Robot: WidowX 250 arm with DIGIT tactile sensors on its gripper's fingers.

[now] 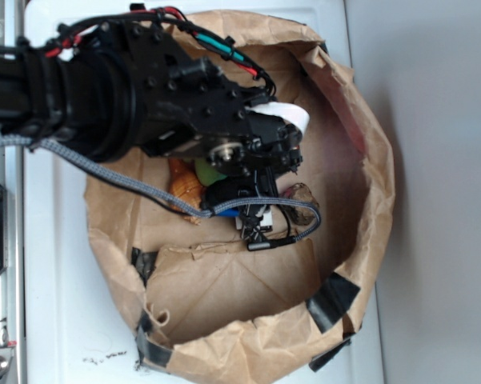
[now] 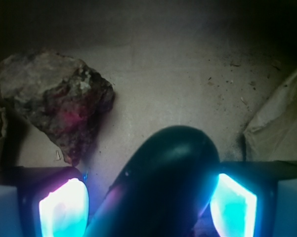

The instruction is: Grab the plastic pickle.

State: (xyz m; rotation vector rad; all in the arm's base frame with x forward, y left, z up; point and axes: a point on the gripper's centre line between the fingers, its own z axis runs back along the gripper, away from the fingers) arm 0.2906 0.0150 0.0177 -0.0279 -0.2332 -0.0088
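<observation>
The plastic pickle (image 2: 163, 177) is a glossy dark green oblong. In the wrist view it fills the lower middle, lying on the brown paper floor between my fingers. My gripper (image 2: 148, 205) is open around it. The left pad (image 2: 64, 207) stands a small gap away from the pickle, and the right pad (image 2: 233, 207) is close beside its other long side. In the exterior view my gripper (image 1: 254, 224) is down inside the paper bag (image 1: 368, 200), and the arm hides the pickle there.
A rough grey and reddish rock-like lump (image 2: 59, 98) lies ahead to the left. An orange shell (image 1: 182, 182) and a lime-green toy (image 1: 208, 170) sit beside the wrist. The white piece behind it is part of the arm. The bag's walls ring the area.
</observation>
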